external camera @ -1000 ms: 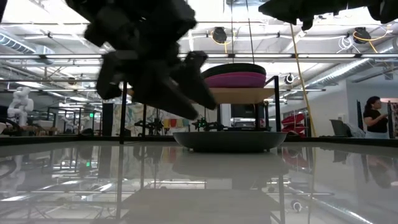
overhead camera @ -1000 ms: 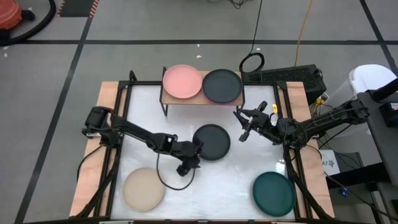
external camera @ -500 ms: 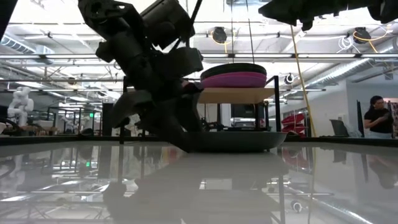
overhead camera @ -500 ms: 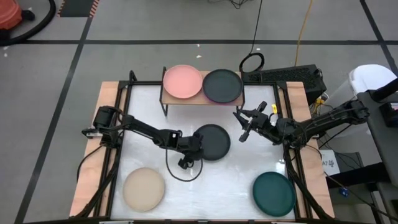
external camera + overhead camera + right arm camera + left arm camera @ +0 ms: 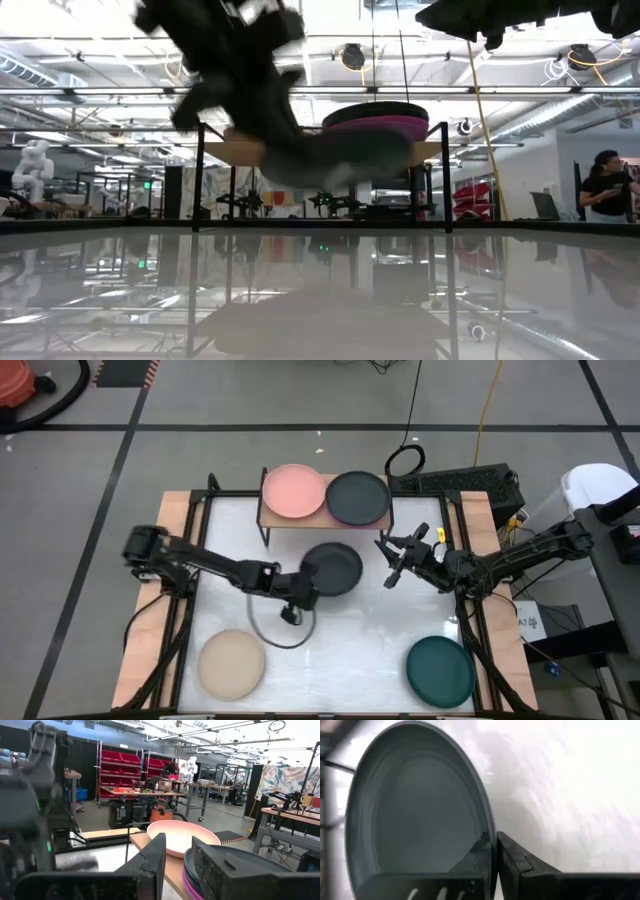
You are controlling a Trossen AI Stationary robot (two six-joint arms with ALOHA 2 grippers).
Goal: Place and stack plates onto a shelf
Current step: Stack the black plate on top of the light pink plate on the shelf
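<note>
My left gripper (image 5: 303,588) is shut on a charcoal plate (image 5: 331,568), held in the air just in front of the shelf (image 5: 326,518); the low view shows the plate (image 5: 345,160) clear of the table. On the shelf lie a salmon pink plate (image 5: 293,490) and another charcoal plate (image 5: 357,497) stacked on a purple plate (image 5: 385,128). A beige plate (image 5: 231,663) and a dark teal plate (image 5: 439,670) rest flat on the table. My right gripper (image 5: 388,563) hovers at the right of the held plate, open, with nothing between its fingers. My left gripper pinches the charcoal plate's rim (image 5: 487,827) between its two fingers, one finger on the plate's upper face and one on its outer side. The fingers come from the table's near left side. The plate is lifted clear of the table.
The shelf stands on thin black legs at the table's far middle. A black cable loops over the table (image 5: 265,635) below the left arm. Black frame rails (image 5: 195,560) run along the table's left and right sides. A person (image 5: 603,185) stands in the room beyond.
My left gripper has gone toward the charcoal plate, shut on its near-left rim and risen with it. The plate, which lay flat on the table, is now lifted clear and has moved a little toward the shelf.
</note>
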